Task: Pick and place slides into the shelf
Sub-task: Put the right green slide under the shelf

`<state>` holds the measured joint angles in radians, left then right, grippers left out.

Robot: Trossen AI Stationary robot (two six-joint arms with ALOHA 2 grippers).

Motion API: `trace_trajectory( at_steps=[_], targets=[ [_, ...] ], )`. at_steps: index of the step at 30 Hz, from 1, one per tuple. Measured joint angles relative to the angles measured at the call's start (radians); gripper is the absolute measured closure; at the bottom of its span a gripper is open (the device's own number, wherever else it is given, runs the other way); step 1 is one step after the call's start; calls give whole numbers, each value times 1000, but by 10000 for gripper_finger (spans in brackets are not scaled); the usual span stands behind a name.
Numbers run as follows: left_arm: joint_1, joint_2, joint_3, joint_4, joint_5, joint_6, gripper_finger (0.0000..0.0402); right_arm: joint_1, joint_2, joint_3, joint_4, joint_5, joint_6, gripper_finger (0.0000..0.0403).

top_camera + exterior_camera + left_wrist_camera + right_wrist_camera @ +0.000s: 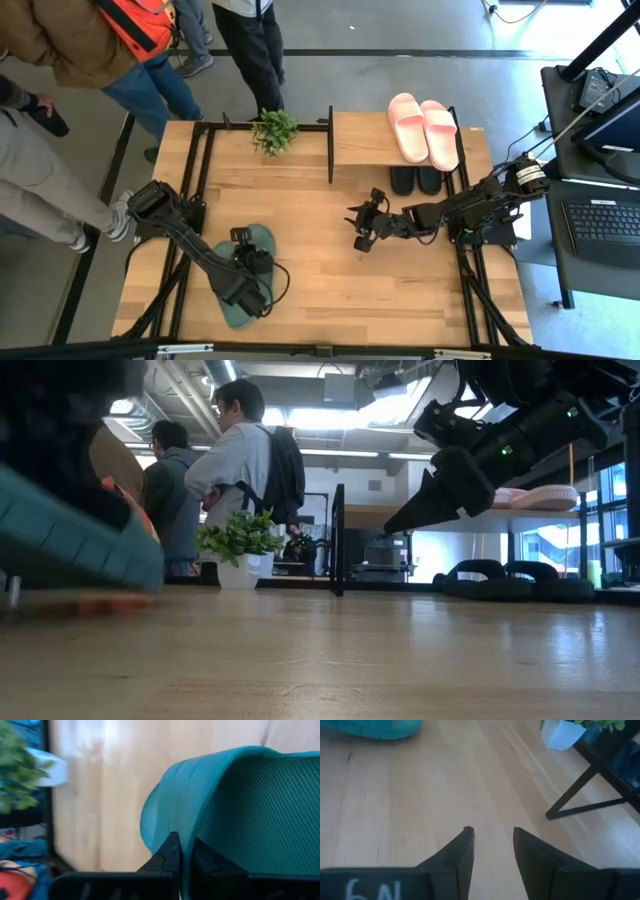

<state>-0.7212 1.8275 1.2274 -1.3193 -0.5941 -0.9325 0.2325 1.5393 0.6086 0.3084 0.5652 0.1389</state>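
Note:
Two muted green slides sit near the table's left front; one (262, 240) is at my left gripper (243, 262), the other (233, 314) lies partly under that arm. My left gripper (184, 842) is shut on the farther one, which fills the low view's left (70, 540). My right gripper (360, 226) (492, 835) hangs open above mid-table (410, 515), touching nothing. The pale pink pair (425, 128) rests soles down on the shelf's plank top (365, 140). The black pair (415, 180) sits on the level below. My left gripper pinches a thin edge of the green slide (186, 827) between its two fingers, one finger on the smooth outer side and one on the textured inner side (260, 810). The fingers point down and toward the table's right side. The slide looks tilted (110, 530); whether it is clear of the table I cannot tell.
A small potted plant (273, 130) stands at the far edge, left of the shelf's black frame (330, 150). People stand beyond the table's far-left corner (130, 50). Bare tabletop (330, 290) lies between the two grippers.

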Motion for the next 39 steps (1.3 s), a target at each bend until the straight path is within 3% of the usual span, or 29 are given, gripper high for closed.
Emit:
trace_trajectory(
  at_steps=[7, 15, 23, 30, 39],
  targets=[
    [17, -1, 129, -148, -139, 0, 398, 33, -92, 0, -67, 1, 60, 265],
    [117, -1, 143, -135, -235, 54, 399, 103, -300, 0, -364, 1, 199, 265],
    [259, -1, 143, 246, -322, 465, 399, 146, -425, 0, -536, 1, 274, 265],
    [371, -1, 143, 679, -291, 875, 399, 156, -458, 0, -680, 0, 369, 265],
    [462, 105, 144, 996, -279, 1142, 399, 187, -461, 0, -871, -1, 566, 265]
  ],
)
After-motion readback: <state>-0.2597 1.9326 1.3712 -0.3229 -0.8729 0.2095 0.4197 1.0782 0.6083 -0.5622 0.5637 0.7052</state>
